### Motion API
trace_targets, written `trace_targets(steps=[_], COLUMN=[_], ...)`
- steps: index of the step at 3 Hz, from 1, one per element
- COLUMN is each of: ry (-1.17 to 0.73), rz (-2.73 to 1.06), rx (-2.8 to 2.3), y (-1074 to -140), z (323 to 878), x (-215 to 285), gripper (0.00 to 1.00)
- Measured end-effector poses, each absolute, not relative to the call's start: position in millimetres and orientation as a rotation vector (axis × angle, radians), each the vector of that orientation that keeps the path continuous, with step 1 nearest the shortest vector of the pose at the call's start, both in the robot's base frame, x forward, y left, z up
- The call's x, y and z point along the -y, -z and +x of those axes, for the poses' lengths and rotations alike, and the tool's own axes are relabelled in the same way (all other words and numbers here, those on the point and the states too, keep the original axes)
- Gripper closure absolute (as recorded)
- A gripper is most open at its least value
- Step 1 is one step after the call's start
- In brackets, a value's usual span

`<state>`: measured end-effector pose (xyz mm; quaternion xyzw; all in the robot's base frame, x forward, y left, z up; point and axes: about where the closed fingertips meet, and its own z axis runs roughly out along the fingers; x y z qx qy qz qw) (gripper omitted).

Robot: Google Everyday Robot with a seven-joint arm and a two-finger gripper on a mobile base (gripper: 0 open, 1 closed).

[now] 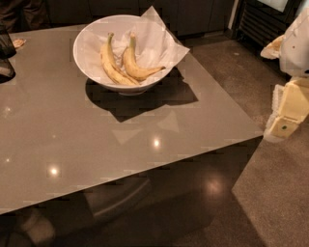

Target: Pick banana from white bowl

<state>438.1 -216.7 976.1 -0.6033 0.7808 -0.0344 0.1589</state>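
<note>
The white bowl (89, 34) stands on the far middle of the grey table (96, 140), lined with a sheet of white paper (161, 41) that sticks out over its right rim. Two yellow bananas lie inside it. The banana (134, 66) is the right one: shorter, plumper and strongly curved, with its thin tapered tip pointing right. The longer, slimmer banana (111, 65) lies against its left side. My gripper (286, 115), cream-coloured, hangs at the right edge of the view, off the table, well to the right of the bowl and lower in the frame. It holds nothing that I can see.
A dark object (6, 53) stands at the table's left edge. The table's right corner (260, 129) is close to my arm. Dark cabinets (193, 14) run along the back. Bare floor (280, 193) lies to the right.
</note>
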Motion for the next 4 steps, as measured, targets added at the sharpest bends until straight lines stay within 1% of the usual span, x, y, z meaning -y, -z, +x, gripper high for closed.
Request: trace_targets(steps=[2,3,4], ry=[0.111,0.002,-0.070], rz=[-1.695,-1.609,-1.560], rx=[-2.286,-2.351,-2.342], y=[-978,-984,-1005], z=[442,466,509], x=[216,204,187], gripper=[0.00,0.00,0.00])
